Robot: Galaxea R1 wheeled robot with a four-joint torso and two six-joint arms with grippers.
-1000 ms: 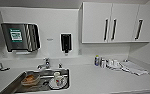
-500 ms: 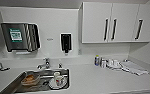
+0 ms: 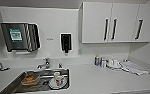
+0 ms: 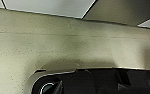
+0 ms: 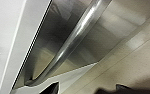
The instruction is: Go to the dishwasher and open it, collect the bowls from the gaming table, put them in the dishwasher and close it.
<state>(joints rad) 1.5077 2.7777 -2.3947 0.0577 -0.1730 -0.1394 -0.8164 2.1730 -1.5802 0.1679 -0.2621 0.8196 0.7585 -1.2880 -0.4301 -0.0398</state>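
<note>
Right hand: dark parts of it show at the edge of the right wrist view; fingers not made out, so cannot tell whether apart or together. Just beyond it, the dishwasher (image 5: pixel 66 32) presents its stainless-steel front panel, door shut. A long bar handle (image 5: pixel 73 37) stands off the panel, its long axis running along the panel's upper edge, diagonal in this view. A white strip (image 5: pixel 23 42) borders the panel on one side; pale tiled floor (image 5: pixel 131 62) lies on the other.

Left hand: dark robot parts in the left wrist view over speckled beige floor (image 4: pixel 66 42); fingers not made out, cannot tell their state.

Head view, farther out: white tabletop (image 3: pixel 103 77) with an inset steel sink (image 3: pixel 13 85). In the sink, a brownish bowl (image 3: pixel 29 79) and a white patterned mug (image 3: pixel 58 79) on a plate. Faucet (image 3: pixel 44 63) behind the sink. On the wall, a paper towel dispenser (image 3: pixel 19 37) and a black soap dispenser (image 3: pixel 65 42). White wall cabinets (image 3: pixel 116 22) with dark vertical handles. Beneath them, on the tabletop, small bottles (image 3: pixel 99 61), cups and a folded cloth (image 3: pixel 134 68).
</note>
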